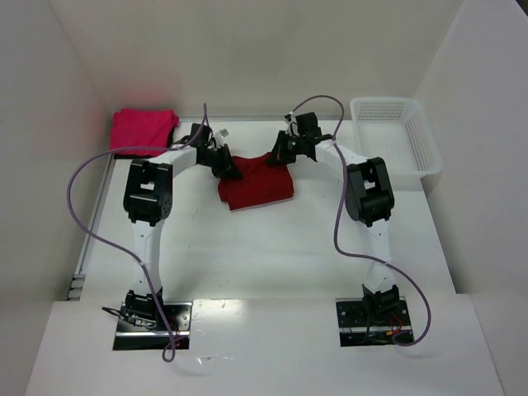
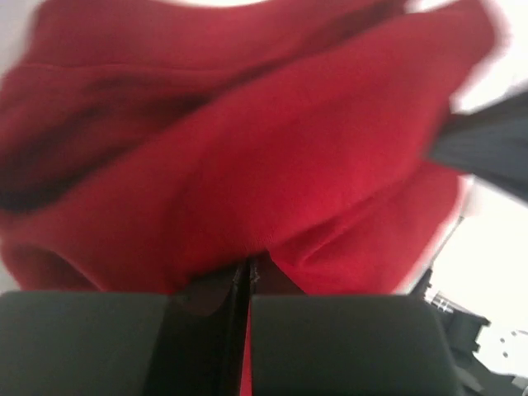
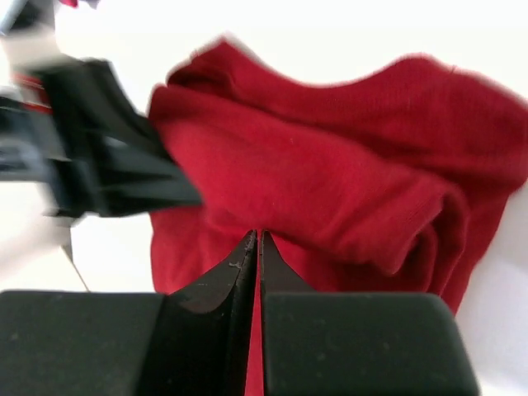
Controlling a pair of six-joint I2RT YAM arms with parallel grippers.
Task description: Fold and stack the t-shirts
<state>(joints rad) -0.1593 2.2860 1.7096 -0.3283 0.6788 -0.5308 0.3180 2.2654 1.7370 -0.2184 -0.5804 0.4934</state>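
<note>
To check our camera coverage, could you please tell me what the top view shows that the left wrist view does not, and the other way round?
Top view only: the pink shirt at the far left and the white basket at the far right. Left wrist view only: a close look at the closed jaws pinching a fold of cloth. Both: the red shirt and the left gripper.

The top external view is bright and evenly lit from above: the bench (image 1: 272,247) is light grey-white and the walls (image 1: 247,49) mid-grey, shadows under the arms (image 1: 148,194) are faint, and a glare patch lies between the bases (image 1: 153,318). The left wrist view is heavily blurred, the crimson t-shirt (image 2: 272,165) smeared and the upper right corner blown out to white. In the right wrist view the cloth is fairly sharp, the near fingers (image 3: 219,285) soft, and the left arm (image 3: 99,148) streaked.
</note>
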